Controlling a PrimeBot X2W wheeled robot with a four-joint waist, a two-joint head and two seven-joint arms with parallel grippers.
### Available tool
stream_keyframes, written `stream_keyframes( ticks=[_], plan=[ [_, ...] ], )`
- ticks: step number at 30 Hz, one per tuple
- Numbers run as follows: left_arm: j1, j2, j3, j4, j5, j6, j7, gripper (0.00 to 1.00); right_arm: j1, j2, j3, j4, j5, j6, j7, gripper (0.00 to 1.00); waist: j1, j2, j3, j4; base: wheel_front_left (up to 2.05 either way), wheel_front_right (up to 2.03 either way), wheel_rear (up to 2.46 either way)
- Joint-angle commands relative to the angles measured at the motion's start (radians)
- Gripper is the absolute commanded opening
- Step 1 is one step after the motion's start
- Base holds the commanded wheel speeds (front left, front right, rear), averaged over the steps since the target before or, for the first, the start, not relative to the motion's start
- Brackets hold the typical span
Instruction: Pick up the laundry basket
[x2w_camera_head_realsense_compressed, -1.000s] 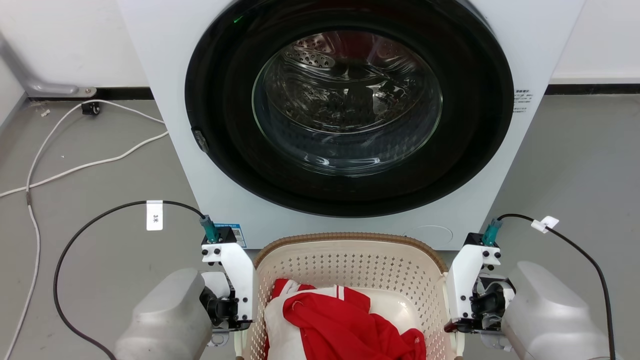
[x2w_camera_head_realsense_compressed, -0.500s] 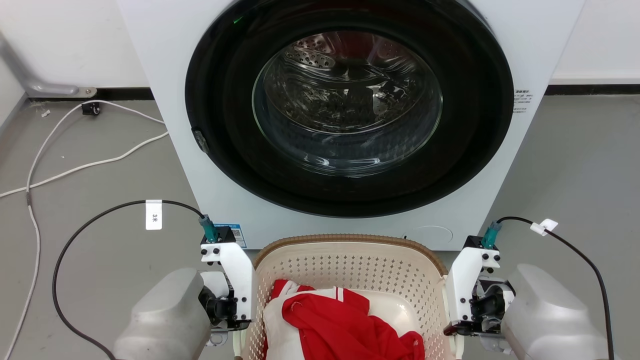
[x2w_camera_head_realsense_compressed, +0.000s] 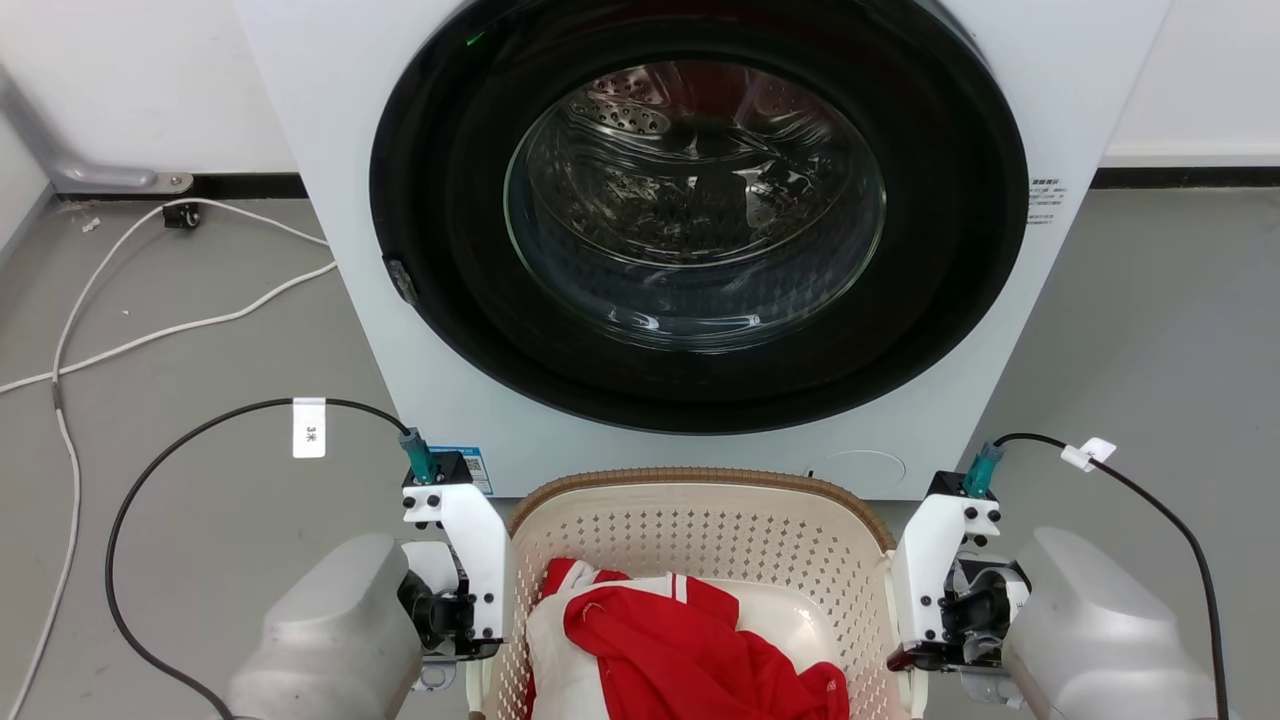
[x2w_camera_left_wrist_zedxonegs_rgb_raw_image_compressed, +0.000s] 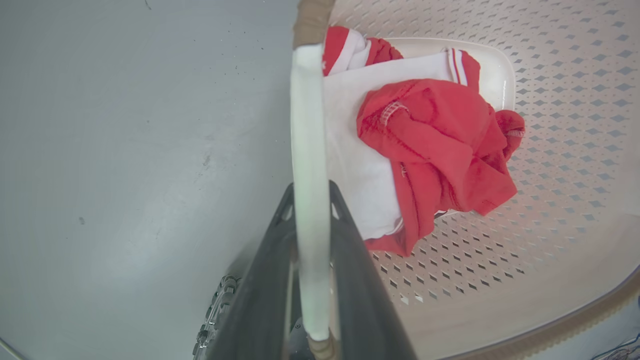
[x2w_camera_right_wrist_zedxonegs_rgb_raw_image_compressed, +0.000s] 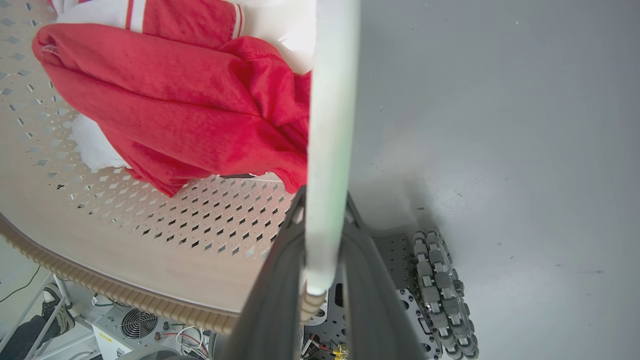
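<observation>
**Tilt and a close machine are my worries**

The washing machine (x2w_camera_head_realsense_compressed: 330, 200) stands just beyond the laundry basket (x2w_camera_head_realsense_compressed: 700, 525), which sits between my arms. Swinging forward could strike it. An uneven raise would tip the red and white clothes (x2w_camera_head_realsense_compressed: 680, 640). My left gripper (x2w_camera_left_wrist_zedxonegs_rgb_raw_image_compressed: 311, 195) clamps the left handle (x2w_camera_left_wrist_zedxonegs_rgb_raw_image_compressed: 307, 125) and my right gripper (x2w_camera_right_wrist_zedxonegs_rgb_raw_image_compressed: 325, 200) the right handle (x2w_camera_right_wrist_zedxonegs_rgb_raw_image_compressed: 330, 100). Either could slip. The black cables (x2w_camera_head_realsense_compressed: 130, 500) might snag.

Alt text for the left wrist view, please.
The left hand grips the laundry basket by its white side handle, one dark finger each side. Red and white clothes lie inside; grey floor lies outside.
</observation>
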Motion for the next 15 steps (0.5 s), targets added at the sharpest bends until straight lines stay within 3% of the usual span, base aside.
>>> stream_keyframes(
  ticks=[1, 15],
  plan=[
    [-0.013, -0.026, -0.002, -0.014, -0.009, -0.013, 0.0, 0.0, -0.002, 0.03, -0.002, -0.012, 0.014, 0.012, 0.0, 0.0, 0.0, 0.0, 0.0, 0.001, 0.0, 0.0, 0.0],
    [-0.015, -0.027, -0.016, -0.015, -0.025, -0.013, -0.003, 0.0, -0.002, 0.03, 0.003, -0.012, 0.02, 0.012, 0.0, 0.0, 0.0, 0.0, 0.002, 0.0, 0.0, 0.0, 0.0]
  ],
)
